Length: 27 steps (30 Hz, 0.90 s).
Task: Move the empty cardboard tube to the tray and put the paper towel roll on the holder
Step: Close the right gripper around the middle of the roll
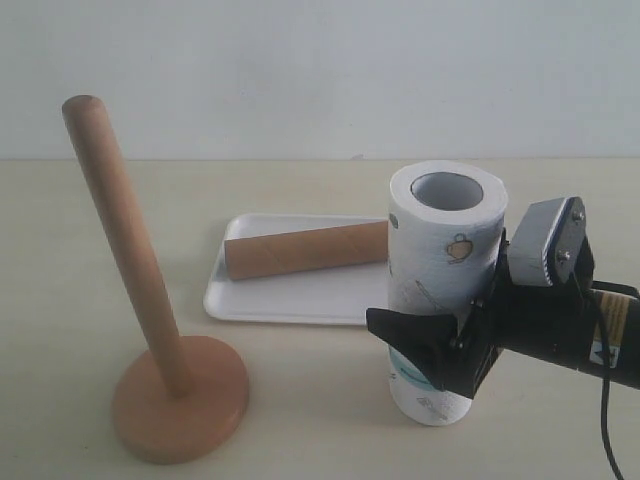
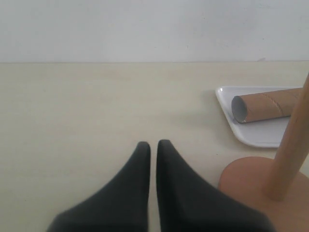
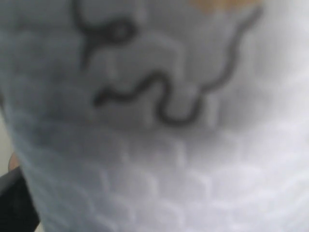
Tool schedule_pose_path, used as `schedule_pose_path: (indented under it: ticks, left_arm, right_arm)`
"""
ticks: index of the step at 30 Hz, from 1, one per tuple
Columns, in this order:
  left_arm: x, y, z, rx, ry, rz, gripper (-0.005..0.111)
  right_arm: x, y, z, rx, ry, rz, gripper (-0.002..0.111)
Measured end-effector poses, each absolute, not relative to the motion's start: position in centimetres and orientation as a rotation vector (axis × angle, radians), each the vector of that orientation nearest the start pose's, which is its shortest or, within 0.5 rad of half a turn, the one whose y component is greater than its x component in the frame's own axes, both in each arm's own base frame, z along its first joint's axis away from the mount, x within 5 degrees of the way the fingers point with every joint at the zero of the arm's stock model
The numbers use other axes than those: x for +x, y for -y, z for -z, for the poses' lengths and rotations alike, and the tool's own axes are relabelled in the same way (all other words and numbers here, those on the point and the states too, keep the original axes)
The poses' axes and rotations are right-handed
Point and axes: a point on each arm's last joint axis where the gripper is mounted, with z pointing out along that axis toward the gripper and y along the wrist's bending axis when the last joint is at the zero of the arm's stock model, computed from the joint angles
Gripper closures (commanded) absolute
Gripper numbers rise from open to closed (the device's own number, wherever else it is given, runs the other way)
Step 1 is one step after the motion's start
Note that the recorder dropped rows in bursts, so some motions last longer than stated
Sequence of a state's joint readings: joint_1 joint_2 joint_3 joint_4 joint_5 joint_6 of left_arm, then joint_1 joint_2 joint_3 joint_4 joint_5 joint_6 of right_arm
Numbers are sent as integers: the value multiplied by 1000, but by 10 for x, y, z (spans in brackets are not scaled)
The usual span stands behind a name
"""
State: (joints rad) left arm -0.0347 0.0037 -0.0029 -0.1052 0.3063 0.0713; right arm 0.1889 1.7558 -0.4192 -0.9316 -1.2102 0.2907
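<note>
You have: wooden holder (image 1: 140,270) standing at left; white tray (image 1: 290,295) to its right; paper towel roll (image 1: 445,250) upright at the tray's right end; cardboard tube (image 1: 305,250) lying in the tray. Your right gripper (image 1: 415,335) is spread wide astride the roll; your left gripper (image 2: 153,145) is pressed together, empty.

The paper towel roll (image 1: 445,250) is standing upright on the table (image 1: 320,420) at 4 o'clock, with its hollow core facing up. The right gripper (image 1: 405,330) is reaching in from 3 o'clock, its jaws spread wide and straddling the roll's lower half. At the centre, the empty cardboard tube (image 1: 305,250) is lying lengthwise in the tray (image 1: 300,300). The holder (image 1: 148,295) is standing at 8 o'clock, well apart from the roll.
</note>
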Motion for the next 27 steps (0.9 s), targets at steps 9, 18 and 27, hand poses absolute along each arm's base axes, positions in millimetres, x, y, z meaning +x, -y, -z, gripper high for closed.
schedule_pose_path:
  ticks: [9,18,27]
  left_arm:
    - [54,5,-186,28,-1789,74,103]
    - [54,5,-186,28,-1789,74,103]
    - [54,5,-186,28,-1789,74,103]
  right_arm:
    - [231,-114,-148,-878,-1569,-792,4]
    - [231,-114,-148,-876,-1569,-791,4]
    - [236,-111,-150,-799,-1583,-761,4]
